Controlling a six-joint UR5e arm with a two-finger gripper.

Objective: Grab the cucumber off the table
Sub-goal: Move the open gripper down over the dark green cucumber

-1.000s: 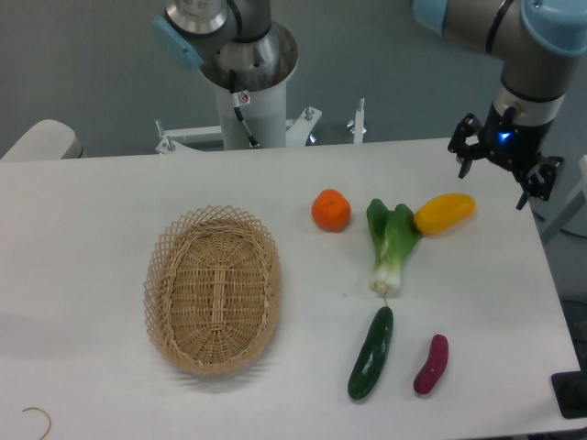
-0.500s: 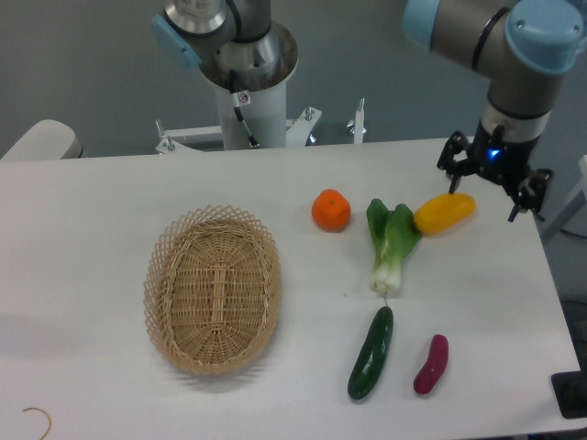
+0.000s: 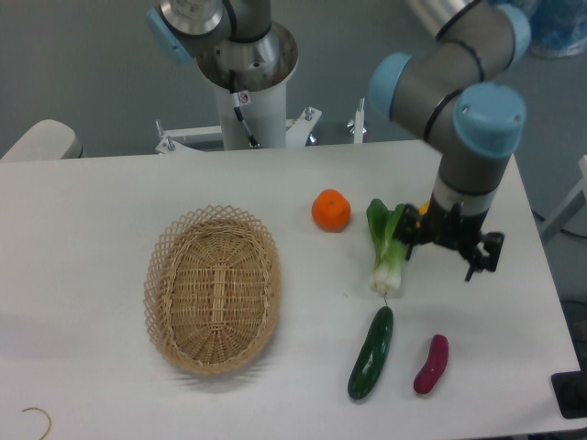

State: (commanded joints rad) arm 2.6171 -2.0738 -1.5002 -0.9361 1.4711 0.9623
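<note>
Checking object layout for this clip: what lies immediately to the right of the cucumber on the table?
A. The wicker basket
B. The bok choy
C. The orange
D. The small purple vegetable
D. The purple vegetable lies just right of the cucumber near the table's front edge; the orange and bok choy sit farther back, and the basket is to the left.
</note>
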